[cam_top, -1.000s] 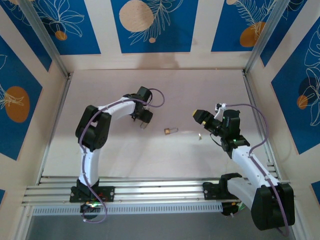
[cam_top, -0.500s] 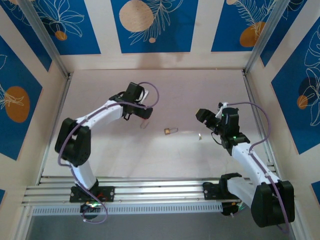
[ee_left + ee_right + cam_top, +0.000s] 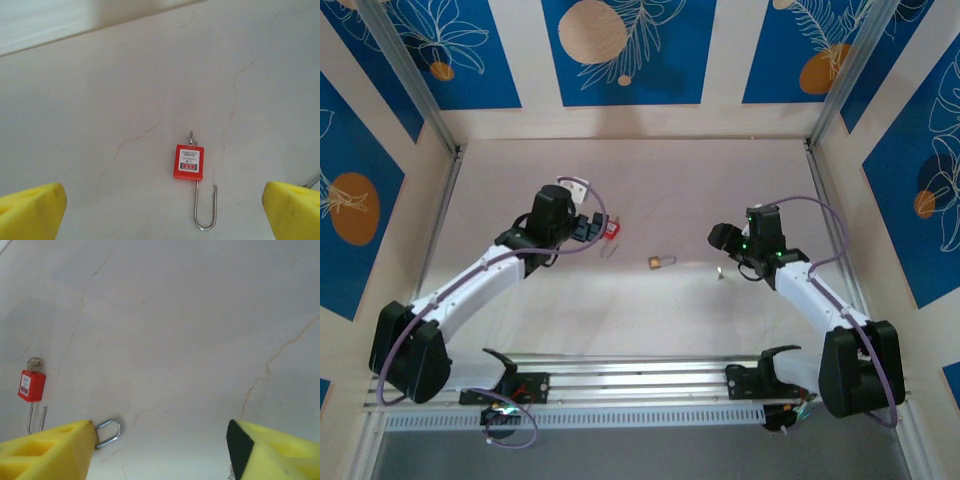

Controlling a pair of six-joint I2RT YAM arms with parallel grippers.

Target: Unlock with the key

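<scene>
Left wrist view, red padlock [image 3: 189, 162] flat on table [image 3: 100, 100], left gripper [image 3: 162, 212] spread wide

Left arm [image 3: 470, 290]: white shells on the long links, black housings at the joints.
Right arm [image 3: 815, 300]: the same white links and black joints, with a bulky black shoulder block.
Cables [image 3: 841, 235]: a thin purple cable runs along each arm.
Bases [image 3: 505, 383]: black brackets.
Light [image 3: 750, 240]: a small green dot glows on the right arm's wrist.
Left fingers [image 3: 30, 210]: blocky yellow pads with rounded corners.
Right fingers [image 3: 45, 450]: yellow too, one with a black inner face.
</scene>
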